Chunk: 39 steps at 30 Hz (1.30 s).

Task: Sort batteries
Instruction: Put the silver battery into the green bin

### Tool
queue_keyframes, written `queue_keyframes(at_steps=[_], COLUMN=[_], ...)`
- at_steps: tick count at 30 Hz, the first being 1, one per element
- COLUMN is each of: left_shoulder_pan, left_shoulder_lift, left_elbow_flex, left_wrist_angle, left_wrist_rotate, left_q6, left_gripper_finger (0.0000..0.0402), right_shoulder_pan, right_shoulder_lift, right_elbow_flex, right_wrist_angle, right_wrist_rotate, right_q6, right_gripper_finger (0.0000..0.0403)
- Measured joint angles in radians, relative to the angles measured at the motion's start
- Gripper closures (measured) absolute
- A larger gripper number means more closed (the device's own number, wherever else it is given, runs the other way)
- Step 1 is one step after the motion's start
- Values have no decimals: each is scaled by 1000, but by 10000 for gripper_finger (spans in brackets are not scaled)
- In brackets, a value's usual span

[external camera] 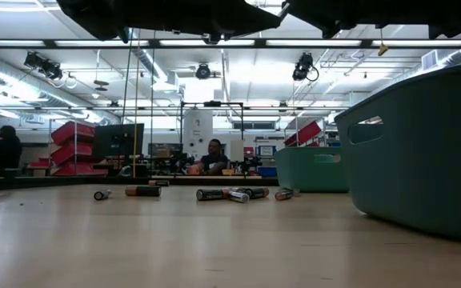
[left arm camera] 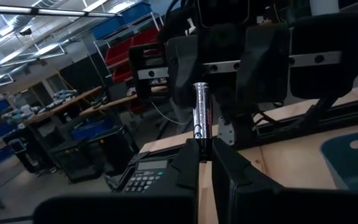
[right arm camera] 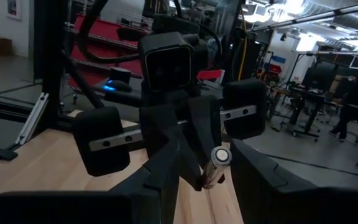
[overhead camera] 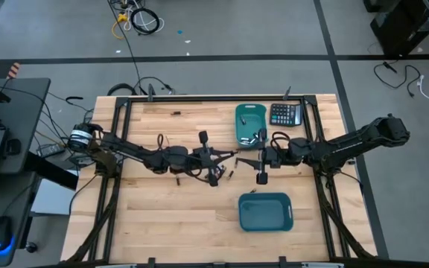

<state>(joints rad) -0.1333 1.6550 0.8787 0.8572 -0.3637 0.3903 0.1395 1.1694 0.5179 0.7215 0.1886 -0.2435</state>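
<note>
Batteries sort, handover stage by my reading.

Largest first: two teal bins (overhead camera: 266, 211) (overhead camera: 250, 123) lie on either side of the right gripper (overhead camera: 261, 158), one towards the table's front edge and one towards its back. The calculator (overhead camera: 285, 114) sits just beside the back bin.

Left gripper (left arm camera: 205, 149): fingers closed together on one end of a single silvery cell (left arm camera: 202, 109), held clear of the table. The right gripper faces it nose to nose, fingers apart, one on each side of the cell's free end and not yet touching it.

Loose cells (external camera: 230, 194) lie scattered on the wood below and beside the left gripper.

Held cell: long axis runs straight out from the left fingertips, in line with them. Its free end points at the right gripper, and the end cap squarely faces that wrist's camera.

Handling, judged: light, rigid, smooth metal jacket, round, so apt to roll or swivel in a pinch. Best hold is across the barrel, on the bare length ahead of the left fingertips. Close squarely on it, and have the left release only once that grip is firm.
</note>
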Motion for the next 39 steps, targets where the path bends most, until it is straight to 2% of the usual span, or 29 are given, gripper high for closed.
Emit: queue_keyframes(at_steps=[8,14,22,29,36,39], left_shoulder_pan=[12,17,17,17,17,14], left_shoulder_lift=[0,0,0,0,0,0], left_elbow_flex=[0,0,0,0,1,1], left_wrist_angle=[15,14,14,13,-4,-27], left_wrist_rotate=[10,12,8,5,-5,-31], left_q6=[-1,-1,-2,-3,-8,-9], left_gripper_finger=[387,387,387,387,385,384], right_shoulder_pan=[-12,-13,-33,-36,-35,-35], right_shoulder_lift=[4,8,8,8,8,8], right_elbow_flex=[0,0,0,0,0,0], right_wrist_angle=[7,11,22,21,13,9], right_wrist_rotate=[0,0,24,27,52,98], right_q6=[-2,-3,7,5,8,8], right_gripper_finger=[278,295,336,388,388,389])
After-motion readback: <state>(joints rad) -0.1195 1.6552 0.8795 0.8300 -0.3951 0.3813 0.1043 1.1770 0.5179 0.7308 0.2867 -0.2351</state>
